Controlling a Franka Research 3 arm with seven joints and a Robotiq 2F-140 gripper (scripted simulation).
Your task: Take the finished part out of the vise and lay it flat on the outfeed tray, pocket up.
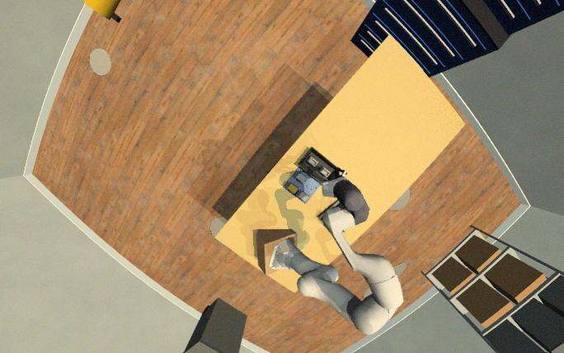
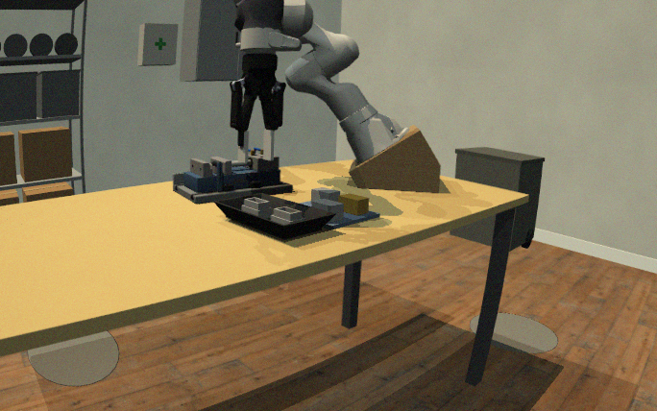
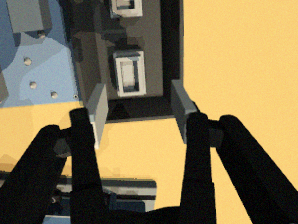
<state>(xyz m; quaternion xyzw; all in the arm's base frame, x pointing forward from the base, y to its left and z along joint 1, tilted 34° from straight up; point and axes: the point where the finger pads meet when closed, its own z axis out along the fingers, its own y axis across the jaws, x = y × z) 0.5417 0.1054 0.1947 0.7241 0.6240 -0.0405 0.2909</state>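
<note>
Now the gripper (image 3: 140,112) hung released w/ nothing betw. its fingers, above the tray (image 3: 172,30) at frame top, so a careless retreat could've nudged the part (image 3: 129,72).

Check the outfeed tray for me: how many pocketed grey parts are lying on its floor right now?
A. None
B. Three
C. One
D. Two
D. Two grey parts lie side by side in the dark outfeed tray, pockets up, and the gripper stands open above the table, holding nothing.
</note>
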